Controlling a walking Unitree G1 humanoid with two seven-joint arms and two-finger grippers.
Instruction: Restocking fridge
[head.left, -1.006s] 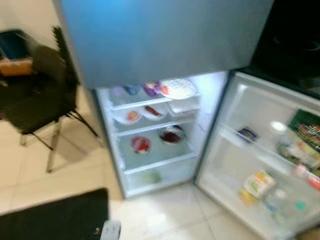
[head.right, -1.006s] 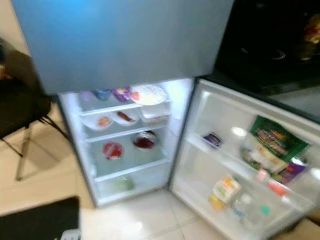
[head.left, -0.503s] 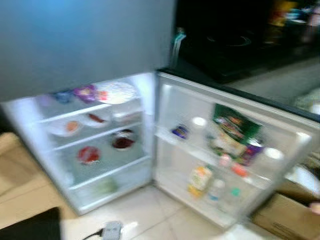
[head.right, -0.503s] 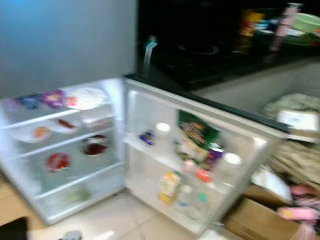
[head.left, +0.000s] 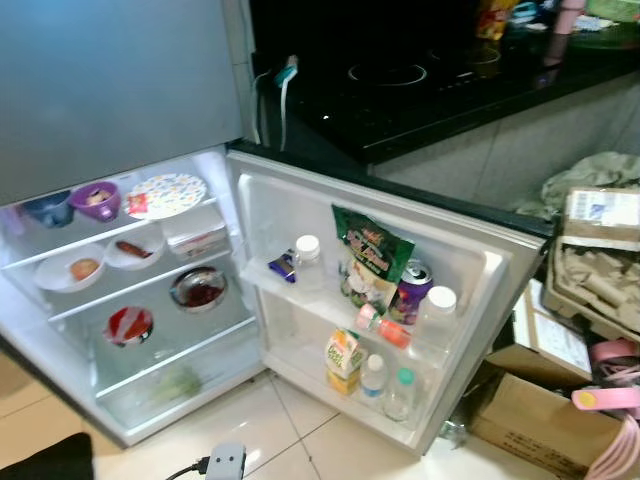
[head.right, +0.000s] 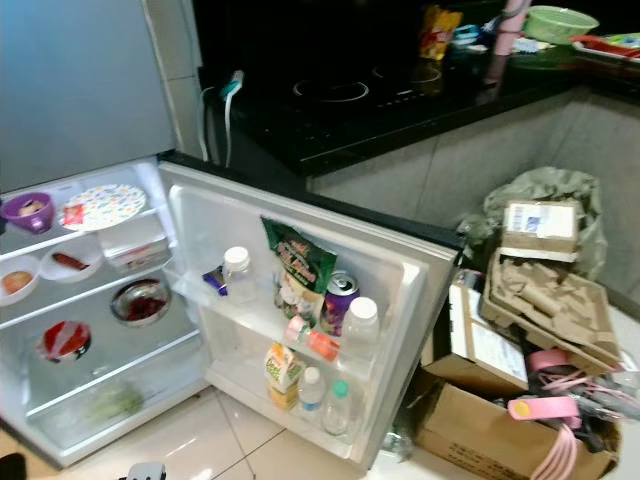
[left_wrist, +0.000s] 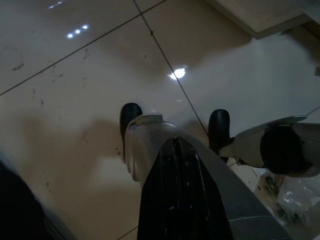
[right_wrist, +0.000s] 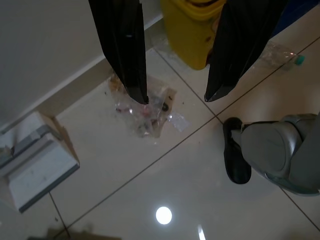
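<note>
— What's in front of you, biggest first?

— The fridge (head.left: 120, 90), its lower compartment open on my left. Its door (head.left: 470, 300) swings out to the right and stands between me and the black worktop (head.left: 420, 90) behind it, which carries an induction hob (head.left: 385, 73).

— And to the right of the door?

— Cardboard boxes (head.right: 500, 440) on the floor, one heaped with crumpled packing paper (head.right: 540, 290), close against the door's free edge.

— What's already stocked?

— On the shelves: a patterned plate (head.left: 165, 195), a purple bowl (head.left: 95, 200), two white dishes (head.left: 85, 268) below, then a dark bowl (head.left: 198, 288) and a red-topped bowl (head.left: 129, 325). In the door racks: a green snack bag (head.left: 368, 258), a purple can (head.left: 408, 290), white-capped bottles (head.left: 308, 262), a juice carton (head.left: 345, 360) and two small bottles (head.left: 385, 385) in the lowest rack.

— Your arms?

— Both hang down over the floor tiles (left_wrist: 60, 100). My right gripper (right_wrist: 175, 97) has its fingers (right_wrist: 125, 50) spread apart, holding nothing, above a crumpled clear wrapper (right_wrist: 142, 112) near a yellow bin (right_wrist: 192, 35). My left gripper (left_wrist: 175, 190) I see only as dark closed-looking bulk; I cannot tell its state.

— Anything near your feet?

— A small power adapter (head.left: 225, 462) with its cable, on the tiles before the fridge.
</note>
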